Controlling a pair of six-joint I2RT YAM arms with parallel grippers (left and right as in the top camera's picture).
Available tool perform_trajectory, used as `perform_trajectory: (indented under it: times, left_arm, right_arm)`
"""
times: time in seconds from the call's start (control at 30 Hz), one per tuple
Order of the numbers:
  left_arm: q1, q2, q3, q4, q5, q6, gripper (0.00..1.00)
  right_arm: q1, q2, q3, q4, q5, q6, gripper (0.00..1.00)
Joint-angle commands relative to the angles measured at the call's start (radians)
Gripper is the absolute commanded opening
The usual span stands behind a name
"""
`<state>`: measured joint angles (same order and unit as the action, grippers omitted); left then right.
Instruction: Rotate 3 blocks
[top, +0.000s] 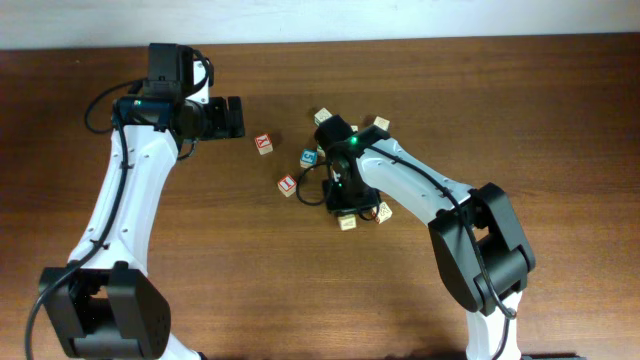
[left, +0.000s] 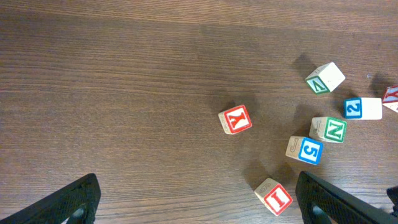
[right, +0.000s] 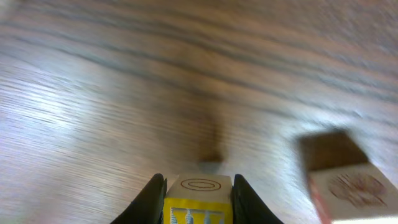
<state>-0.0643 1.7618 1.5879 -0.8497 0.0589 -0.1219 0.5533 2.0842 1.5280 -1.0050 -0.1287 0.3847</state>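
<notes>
Facing open table (right: 93, 87) ahead, the right gripper (right: 198, 184) pinched the yellow-faced block (right: 191, 215), its cream top bearing an oval; the left gripper (left: 198, 193) stood spread wide.

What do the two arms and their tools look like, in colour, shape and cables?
Both arms have white links with black joints and black bases. The left arm carries a loose black cable near its wrist. The right arm shows a small green light. The left tool and right tool have two black fingers each.
</notes>
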Motion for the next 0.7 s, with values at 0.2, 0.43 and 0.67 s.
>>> perform_trajectory:
  times: [0.2, 0.43, 0.67]
  left_arm:
    - [0.002, 0.007, 0.017, -0.001, -0.007, -0.008, 0.99]
    - [0.002, 0.007, 0.017, 0.000, -0.007, -0.008, 0.99]
    - [0.002, 0.007, 0.017, -0.001, -0.007, -0.009, 0.99]
  right_arm:
    - [-0.007, -0.028, -0.022, -0.043, 0.177, 0.046, 0.25]
    - [-0.058, -0.028, -0.043, 0.026, 0.246, 0.046, 0.25]
    - [-0.056, -0.028, -0.047, 0.045, 0.235, 0.069, 0.38]
